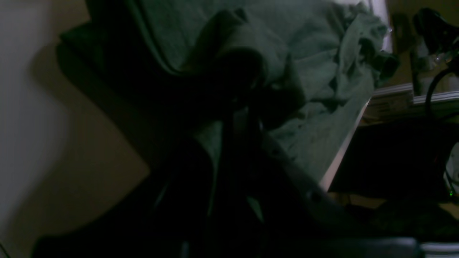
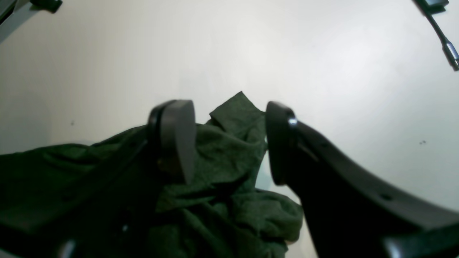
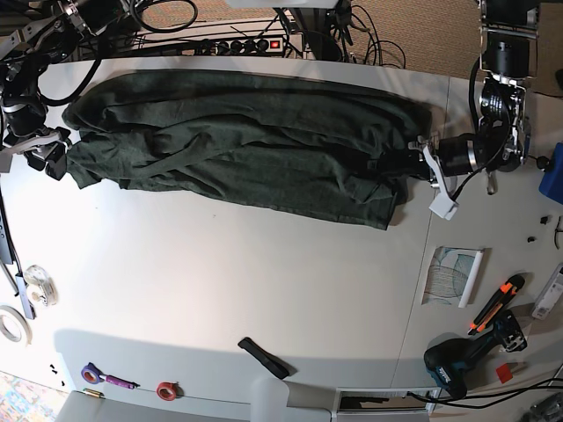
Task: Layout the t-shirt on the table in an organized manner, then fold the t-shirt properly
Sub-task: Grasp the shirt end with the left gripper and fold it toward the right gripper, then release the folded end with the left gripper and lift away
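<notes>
The t-shirt point(image 3: 246, 141) is stretched along the far side of the table point(image 3: 264, 290), bunched & wrinkled, not yet flat. The right gripper point(image 2: 229, 143) is seen w/ jaws apart, cloth lying loose below them. The left gripper point(image 3: 412, 163) is buried in the other end; its jaws are nearly shut on the cloth. Layout is judged approx. half done; smoothing & all folds are left.

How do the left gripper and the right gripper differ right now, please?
The right gripper has its jaws spread wide, with t-shirt cloth lying below them. The left gripper is buried in bunched cloth, and its view is dark, but it is nearly shut. In the base view the left gripper is at the shirt's right end and the right gripper at its left end. Only the left gripper meets the green shirt; the right one is above it.
</notes>
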You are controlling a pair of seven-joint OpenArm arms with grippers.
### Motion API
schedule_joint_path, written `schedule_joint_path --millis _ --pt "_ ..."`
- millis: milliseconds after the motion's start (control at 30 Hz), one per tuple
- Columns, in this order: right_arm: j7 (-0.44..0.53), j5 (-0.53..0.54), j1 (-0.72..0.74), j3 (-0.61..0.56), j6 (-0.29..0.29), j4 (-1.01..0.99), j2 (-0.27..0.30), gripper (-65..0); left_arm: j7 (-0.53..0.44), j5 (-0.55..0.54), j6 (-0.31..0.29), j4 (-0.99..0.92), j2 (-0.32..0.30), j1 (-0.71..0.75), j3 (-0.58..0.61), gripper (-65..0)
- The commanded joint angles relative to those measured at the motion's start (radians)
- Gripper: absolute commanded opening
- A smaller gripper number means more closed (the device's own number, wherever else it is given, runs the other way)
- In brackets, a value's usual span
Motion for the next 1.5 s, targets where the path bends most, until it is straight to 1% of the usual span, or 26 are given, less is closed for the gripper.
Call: schedule_joint_path --millis 0,67,133,200,267,367,467,533,633,767,833,900,1000,1133,1267,1467 --pt "0.023 0.02 0.006 0.003 0.003 0.015 0.019 -33.9 0.053 -0.004 0.026 -0.016 -0.003 0.017 0.008 -65.0" --pt "0.023 0.019 0.006 0.003 0.003 0.015 0.019 -33.9 0.09 -0.065 -0.023 -0.003 -0.003 0.004 0.007 -65.0" --pt "0.023 0.019 0.006 0.003 0.003 0.015 0.019 -33.9 0.149 -0.147 -0.067 0.035 -0.002 -0.005 0.004 -65.0" --pt "0.023 0.019 0.006 0.003 0.003 0.015 0.019 -33.9 0.193 -0.221 -0.067 0.097 0.003 -0.006 0.001 -65.0" --pt "0.024 0.019 0.006 0.003 0.003 0.015 0.019 -33.9 0.214 -0.247 -0.067 0.165 0.02 -0.005 0.001 -65.0" --pt "0.024 0.019 0.006 0.003 0.003 0.015 0.019 -33.9 0.217 -0.247 -0.067 0.254 0.081 -0.006 0.002 -65.0" --pt "0.024 0.019 0.006 0.003 0.003 0.015 0.019 -33.9 0.217 -0.246 -0.067 0.307 0.16 -0.011 0.002 -65.0" --pt "0.023 0.019 0.006 0.003 0.003 0.015 0.019 -33.9 0.216 -0.206 -0.067 0.311 0.209 -0.021 0.005 -65.0" --pt "0.023 0.019 0.006 0.003 0.003 0.015 0.019 -33.9 0.171 -0.135 -0.067 0.31 0.248 -0.028 0.064 -65.0" --pt "0.023 0.019 0.006 0.003 0.003 0.015 0.019 -33.9 0.031 0.023 -0.067 0.31 0.269 -0.031 0.19 -65.0" --pt "0.023 0.019 0.006 0.003 0.003 0.015 0.019 -33.9 -0.022 0.095 -0.067 0.309 0.279 -0.038 0.25 -65.0" --pt "0.022 0.019 0.006 0.003 0.003 0.015 0.019 -33.9 -0.042 0.154 -0.067 0.309 0.293 -0.05 0.302 -65.0" --pt "0.022 0.019 0.006 0.003 0.003 0.015 0.019 -33.9 -0.072 0.229 -0.039 0.309 0.325 -0.065 0.359 -65.0" --pt "0.022 0.019 0.006 0.003 0.003 0.015 0.019 -33.9 -0.106 0.336 -0.039 0.307 0.375 -0.069 0.388 -65.0" --pt "0.021 0.019 0.005 0.003 0.003 0.015 0.018 -33.9 -0.109 0.389 -0.039 0.303 0.41 -0.069 0.388 -65.0" --pt "0.021 0.019 0.006 0.003 0.003 0.015 0.018 -33.9 -0.109 0.394 -0.039 0.303 0.413 -0.069 0.388 -65.0"
